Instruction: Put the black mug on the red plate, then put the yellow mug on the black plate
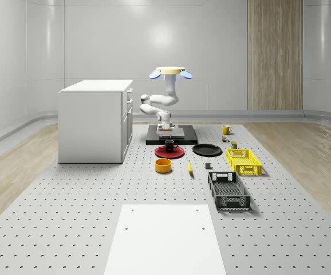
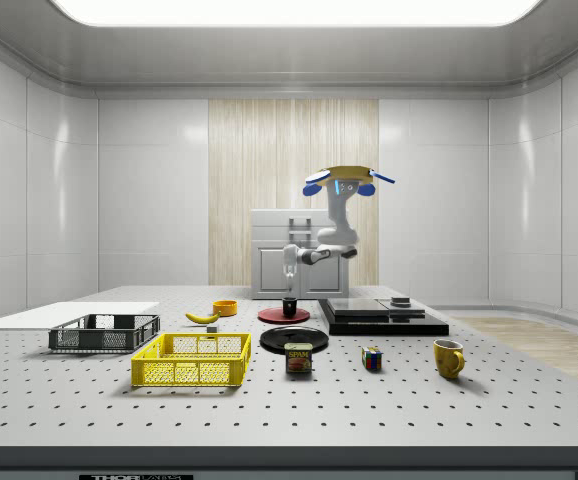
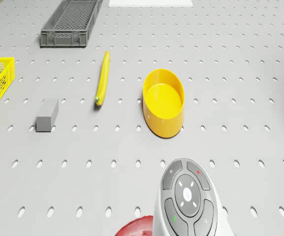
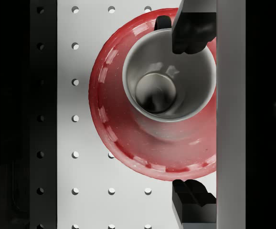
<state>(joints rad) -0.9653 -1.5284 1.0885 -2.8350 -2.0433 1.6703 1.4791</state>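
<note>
Drone (image 1: 170, 71): hovers above the dark platform (image 1: 172, 134) at the far end of the table (image 1: 68, 200), its arm folded down toward the red plate.

Jaws (image 4: 193, 119): stand apart, directly over the black mug. In the wrist view one fingertip (image 4: 191, 33) overlaps the mug's rim and the other sits off the plate's edge, so nothing is clamped; they look spread to let the mug go.

Black mug (image 1: 169, 145): directly below the jaws, upright on the red plate, mouth up. In the wrist view its pale inside faces the camera; it sits toward one side of the plate, not centred.

Red plate (image 1: 161, 152): under the jaws, flat on the table, carrying the mug. By my reading the first half of the task is done.

Black plate (image 1: 207, 150): just beside the red plate, to the jaws' side, bare and ready for the second mug.

Yellow mug (image 1: 226, 130): well apart from the jaws, past the black plate, upright on the table. It is the next thing to fetch.

Yellow bowl (image 3: 164, 102): near the jaws, on the table beyond the red plate; not part of the task.

Banana (image 3: 102, 78): beside the bowl, farther from the jaws.

Next move, as I judge: lift clear without nudging the mug's rim, then cross to the yellow mug.
</note>
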